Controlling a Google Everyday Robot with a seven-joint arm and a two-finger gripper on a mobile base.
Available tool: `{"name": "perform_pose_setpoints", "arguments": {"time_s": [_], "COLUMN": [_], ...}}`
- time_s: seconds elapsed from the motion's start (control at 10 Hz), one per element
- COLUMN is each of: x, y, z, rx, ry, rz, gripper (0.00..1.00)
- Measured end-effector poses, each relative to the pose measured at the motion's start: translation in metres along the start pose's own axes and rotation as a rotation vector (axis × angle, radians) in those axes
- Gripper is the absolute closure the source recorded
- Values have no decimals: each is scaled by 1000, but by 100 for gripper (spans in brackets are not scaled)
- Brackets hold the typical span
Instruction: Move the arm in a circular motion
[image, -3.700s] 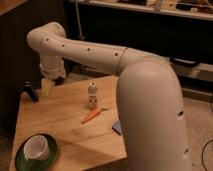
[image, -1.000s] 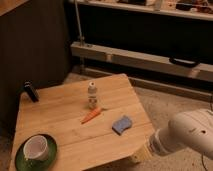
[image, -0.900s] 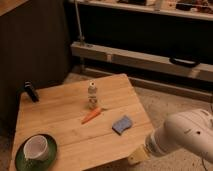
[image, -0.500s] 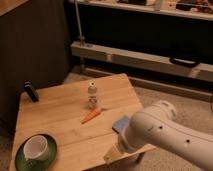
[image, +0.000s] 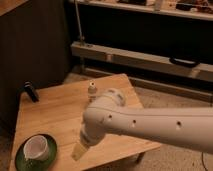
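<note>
The arm (image: 150, 122) fills the foreground, 1 thick cream-white segment running in from the right edge to a rounded elbow above the middle of the table (image: 55, 112). From that elbow a short tan tapered tip drops down and to the left; this is the gripper (image: 79, 150), hanging well above the front part of the table, just right of the green saucer. Whether the jaws are spread or closed cannot be told here, and nothing can be seen held in them; the tip does not clearly touch the wood.

The white cup (image: 35, 147) sits on the green saucer (image: 20, 159) at the front left corner, close to the tip. Behind the elbow, a small white bottle (image: 92, 90) stands upright near the middle of the table, its lower part hidden by the arm. A dark object (image: 31, 92) stands near the far left edge. Beyond the table runs a long metal rail (image: 150, 59) under dark shelving.

The likely risk is a sweep: if the arm comes down, a circular path swinging left could clip the cup, and the elbow passing backward could knock the bottle over. A wider or lower circle would raise both chances.
</note>
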Motion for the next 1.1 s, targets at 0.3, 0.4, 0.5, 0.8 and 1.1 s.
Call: {"name": "perform_pose_setpoints", "arguments": {"time_s": [0.3,0.4,0.5,0.8,1.1], "x": [-67,-100,-120,-188,-232], "y": [13,14,14,6,-6], "z": [12,16,18,24,30], "rx": [-2,3,5,7,7], "ry": [13,19,23,33,40], "rz": [-115,-166,-198,-284,-326], "gripper": [20,20,20,20,20]}}
